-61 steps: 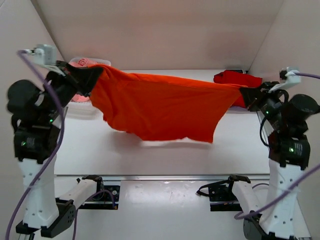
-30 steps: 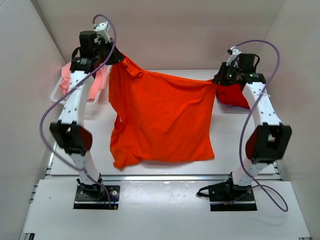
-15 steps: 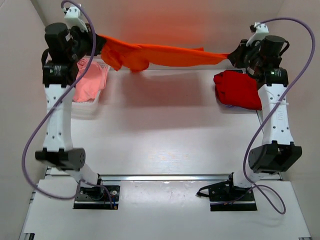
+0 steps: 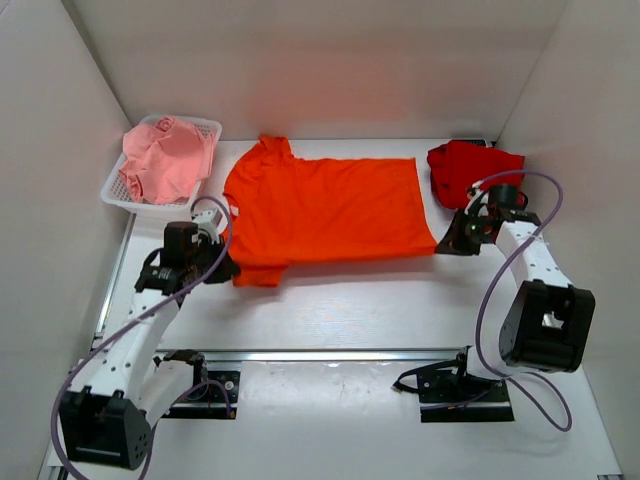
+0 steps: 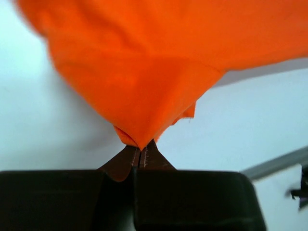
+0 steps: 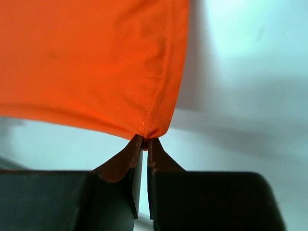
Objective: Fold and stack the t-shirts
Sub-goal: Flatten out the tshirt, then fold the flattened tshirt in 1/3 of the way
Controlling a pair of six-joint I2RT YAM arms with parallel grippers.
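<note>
The left gripper [image 5: 139, 150] and right gripper [image 6: 144, 142] were each clamped tight on a lower corner of the orange t-shirt [image 4: 330, 205], which spread from them toward the frame's top, long axis left to right, mid-frame. Half a second earlier it hung taut in the air along the top; now it lay flat, both arms equally near.
</note>
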